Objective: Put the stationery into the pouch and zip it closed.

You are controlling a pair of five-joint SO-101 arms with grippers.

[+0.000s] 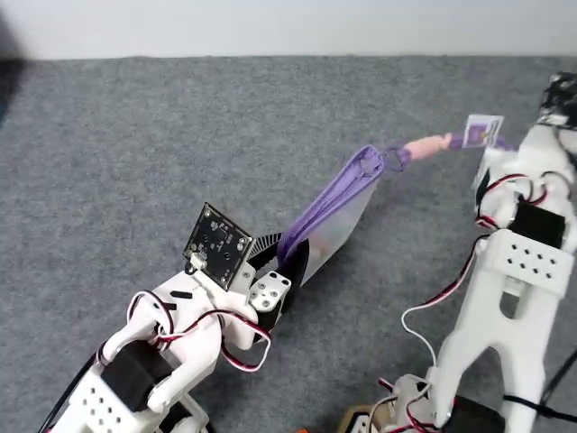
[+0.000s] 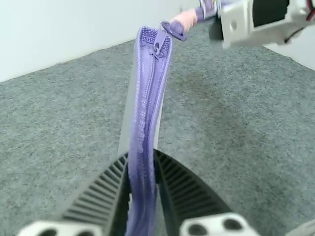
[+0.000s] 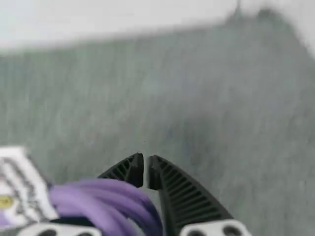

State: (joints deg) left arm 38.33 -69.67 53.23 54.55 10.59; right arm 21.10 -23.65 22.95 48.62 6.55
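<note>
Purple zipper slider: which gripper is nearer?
Right. The right gripper is at the far end of the pull, by the white tag; the left gripper clamps the translucent pouch at its opposite end.

You won't find any text here that can be read. The white tag (image 1: 484,131) carries dark print. It's too blurred to make out.

Your desk (image 1: 135,162) has a grey, felt-like top running back to a pale wall (image 1: 270,27). A small orange-brown object (image 1: 353,419) sits at its near edge. Whether the pouch (image 1: 334,203) touches the desk, you cannot tell.
</note>
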